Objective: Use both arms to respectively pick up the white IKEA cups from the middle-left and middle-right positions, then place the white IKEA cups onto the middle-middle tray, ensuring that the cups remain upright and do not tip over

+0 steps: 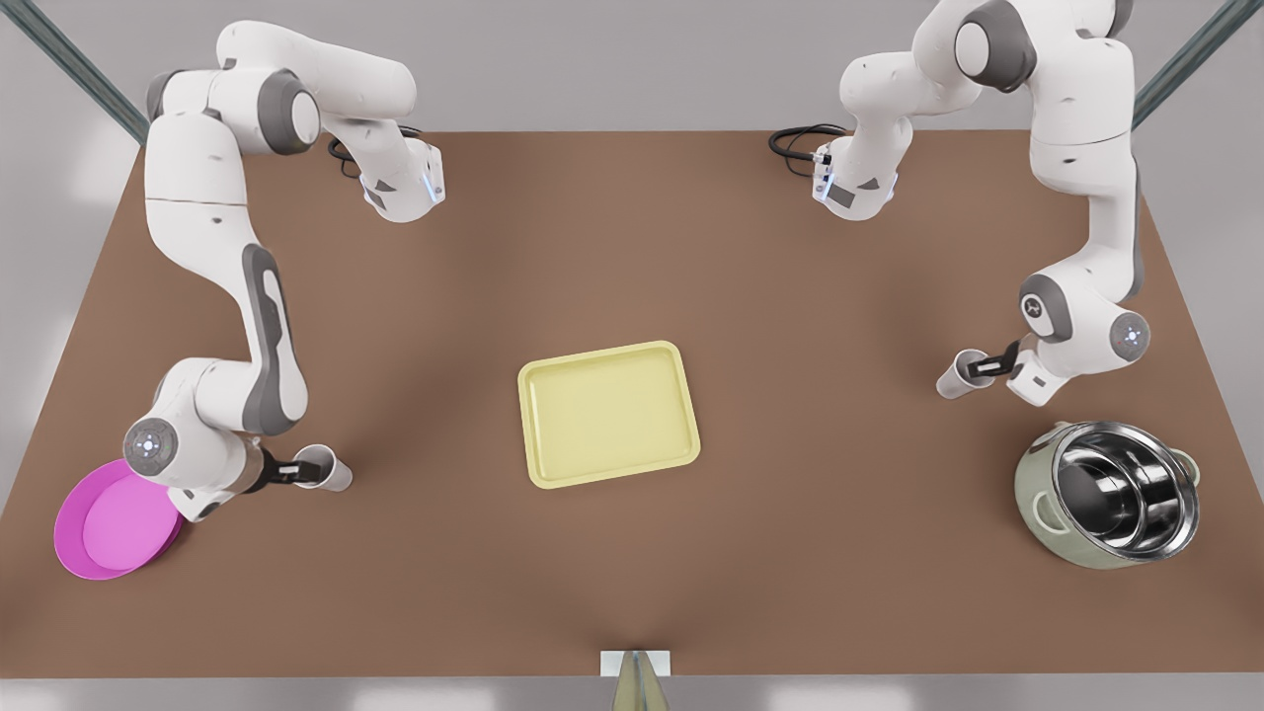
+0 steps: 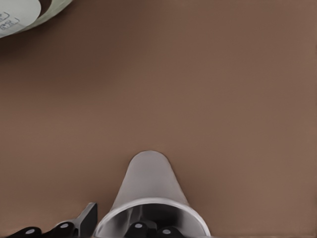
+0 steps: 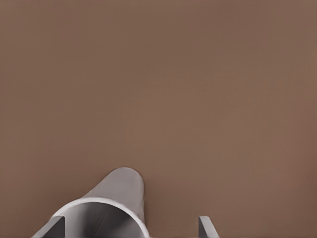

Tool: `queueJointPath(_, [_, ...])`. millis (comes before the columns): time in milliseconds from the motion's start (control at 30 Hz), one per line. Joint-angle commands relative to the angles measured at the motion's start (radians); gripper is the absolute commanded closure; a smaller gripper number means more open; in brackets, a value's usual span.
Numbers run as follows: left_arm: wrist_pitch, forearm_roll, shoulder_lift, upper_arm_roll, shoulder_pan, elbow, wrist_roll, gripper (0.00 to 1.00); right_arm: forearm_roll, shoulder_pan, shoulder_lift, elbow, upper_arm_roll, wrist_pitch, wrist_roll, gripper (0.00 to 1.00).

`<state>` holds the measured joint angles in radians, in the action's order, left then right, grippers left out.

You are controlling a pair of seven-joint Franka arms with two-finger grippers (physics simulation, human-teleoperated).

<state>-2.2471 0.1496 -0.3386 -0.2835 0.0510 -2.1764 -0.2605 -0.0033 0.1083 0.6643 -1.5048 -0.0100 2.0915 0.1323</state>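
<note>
Two white cups stand upright on the brown table, either side of the pale yellow tray [image 1: 607, 415]. My left gripper [image 1: 987, 363] is at the front view's right, shut on the rim of its cup [image 1: 956, 378]. The left wrist view shows that gripper [image 2: 99, 223] with one finger outside this cup [image 2: 148, 183] and one inside. My right gripper [image 1: 296, 472] is at the front view's left, at the other cup [image 1: 331, 472]. In the right wrist view this gripper [image 3: 129, 228] is open, straddling the wall of that cup [image 3: 121, 188].
A steel pot with a pale green outside [image 1: 1116, 504] stands close to the left gripper's cup, and its edge shows in the left wrist view [image 2: 29, 15]. A round magenta plate [image 1: 114, 523] lies under the right arm's wrist, near the table's corner.
</note>
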Motion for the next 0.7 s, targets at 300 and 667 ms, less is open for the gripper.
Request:
queueJointPath(300, [0.08, 0.025, -0.014, 0.352, -0.04, 0.253, 0.467, 0.79, 0.009, 0.019, 0.047, -0.014, -0.001, 0.053, 0.015, 0.0])
queueJointPath(667, [0.08, 0.014, -0.27, 0.438, -0.433, 0.604, 1.357, 0.79, 0.006, 0.007, 0.049, -0.017, -0.005, 0.05, 0.023, 0.79])
